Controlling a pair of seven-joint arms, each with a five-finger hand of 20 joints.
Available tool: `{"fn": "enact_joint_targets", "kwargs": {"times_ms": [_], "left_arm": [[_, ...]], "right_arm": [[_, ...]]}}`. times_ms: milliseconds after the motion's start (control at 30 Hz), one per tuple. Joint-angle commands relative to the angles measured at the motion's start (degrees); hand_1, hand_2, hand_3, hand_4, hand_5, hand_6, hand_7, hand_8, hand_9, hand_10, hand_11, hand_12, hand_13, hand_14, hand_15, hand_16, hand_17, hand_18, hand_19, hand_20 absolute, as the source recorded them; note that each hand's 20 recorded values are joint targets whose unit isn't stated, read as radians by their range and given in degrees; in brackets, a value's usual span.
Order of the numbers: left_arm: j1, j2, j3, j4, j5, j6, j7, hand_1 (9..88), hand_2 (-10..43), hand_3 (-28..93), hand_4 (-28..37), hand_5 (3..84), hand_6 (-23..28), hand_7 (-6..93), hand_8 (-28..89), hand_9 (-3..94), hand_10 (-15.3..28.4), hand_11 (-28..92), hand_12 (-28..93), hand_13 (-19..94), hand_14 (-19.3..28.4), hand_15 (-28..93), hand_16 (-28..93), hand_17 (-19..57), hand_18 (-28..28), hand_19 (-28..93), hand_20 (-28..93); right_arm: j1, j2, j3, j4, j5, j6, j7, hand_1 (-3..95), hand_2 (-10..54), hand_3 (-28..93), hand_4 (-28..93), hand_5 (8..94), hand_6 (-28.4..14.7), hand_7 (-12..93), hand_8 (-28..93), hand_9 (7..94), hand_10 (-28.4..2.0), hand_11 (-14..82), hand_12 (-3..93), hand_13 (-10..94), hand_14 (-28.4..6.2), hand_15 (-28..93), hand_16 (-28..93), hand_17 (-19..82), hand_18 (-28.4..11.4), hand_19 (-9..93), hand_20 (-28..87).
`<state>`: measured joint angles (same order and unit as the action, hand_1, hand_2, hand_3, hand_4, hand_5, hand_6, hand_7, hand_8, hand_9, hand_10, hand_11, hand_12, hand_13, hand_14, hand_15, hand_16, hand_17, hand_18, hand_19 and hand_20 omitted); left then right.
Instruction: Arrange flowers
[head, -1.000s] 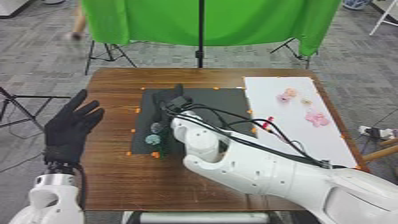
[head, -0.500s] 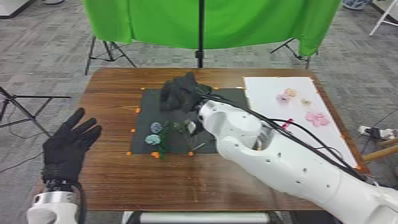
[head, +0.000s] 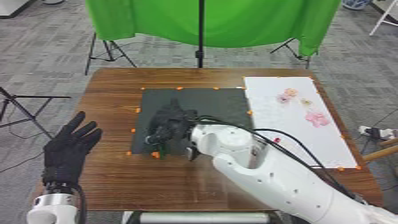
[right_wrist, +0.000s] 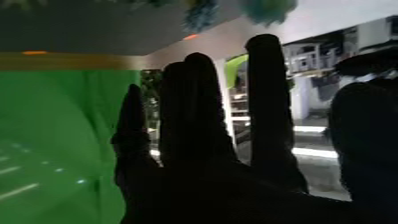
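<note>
Change: the right hand has come down the dark mat towards eight o'clock, hiding much of the blue flower and teal flower
Meaning: probably lining up to arrange them
Right hand: fingers straight and spread, pinching nothing
Left hand: spread, at the bench's nine o'clock edge
Look: ruffled blue head, paler teal one; flat-petalled pink flower on the white sheet, two o'clock

this looks like a lab: beyond the fingers of the right hand, green cloth hangs by a pole over grey carpet, and shelving shows between them.
</note>
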<state>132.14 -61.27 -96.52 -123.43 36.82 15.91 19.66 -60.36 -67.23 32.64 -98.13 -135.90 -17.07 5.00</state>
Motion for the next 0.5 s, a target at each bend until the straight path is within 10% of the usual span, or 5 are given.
{"fn": "enact_joint_targets", "kwargs": {"times_ms": [33, 500], "left_arm": [[-1.1, -0.78, -0.04, 0.35, 0.91, -1.2, -1.58, 19.9, 7.2, 81, -28.3, 36.6, 8.7, 7.7, -8, 33.5, 20.0, 25, 11, 21, 27.6, 59, -11, -7.9, 28.4, 57, 2], [-2.1, -0.65, 0.44, 0.67, 0.76, -1.24, -0.85, 19.9, 7.2, 81, -28.3, 36.6, 8.7, 7.6, -8, 33.6, 20.1, 25, 11, 21, 27.7, 59, -11, -7.9, 28.4, 57, 2]], "right_arm": [[2.3, -2.8, -4.7, 1.2, -3.8, 1.4, 3.5, 6.4, 15.7, 77, -28, 51.4, 6.3, 16, -15, 27.7, -22.3, 60.8, 20.1, 14, -19.5, 89, 12, -6, -21.7, 58, 38], [6.7, -2.2, -9.8, 3.4, -5.2, 3.4, 10.6, 3.6, 16.2, 75, -28, 53.9, 4.8, 14, -13, 27.3, -23.8, 60.8, 20.4, 14, -21.3, 91, 11, -6, -22.0, 60, 39]]}}
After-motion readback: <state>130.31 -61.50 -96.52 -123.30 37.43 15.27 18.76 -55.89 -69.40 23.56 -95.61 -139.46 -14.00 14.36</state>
